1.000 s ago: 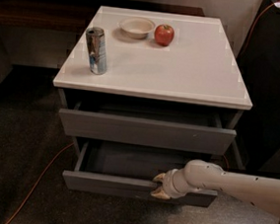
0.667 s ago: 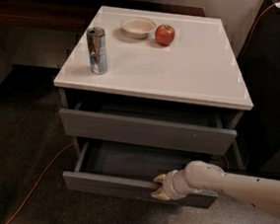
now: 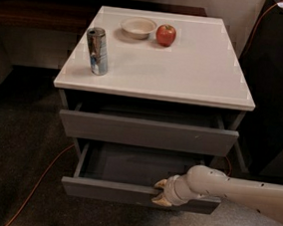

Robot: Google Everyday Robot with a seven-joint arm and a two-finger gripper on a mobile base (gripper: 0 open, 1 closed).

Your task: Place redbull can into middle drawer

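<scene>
The redbull can (image 3: 97, 51) stands upright on the left side of the white cabinet top (image 3: 195, 75). The middle drawer (image 3: 109, 190) is pulled out, and its shallow grey box shows as empty. My gripper (image 3: 161, 192) is at the drawer's front edge, right of centre. It clasps the top of the front panel, one finger inside the box and one in front. The white arm reaches in from the right. The can is far from the gripper, up and to the left.
A small white bowl (image 3: 138, 27) and a red apple (image 3: 165, 35) sit at the back of the top. The upper drawer (image 3: 147, 133) stands slightly out above the open one. An orange cable (image 3: 39, 182) runs over the dark floor at left. Dark furniture (image 3: 279, 88) stands to the right.
</scene>
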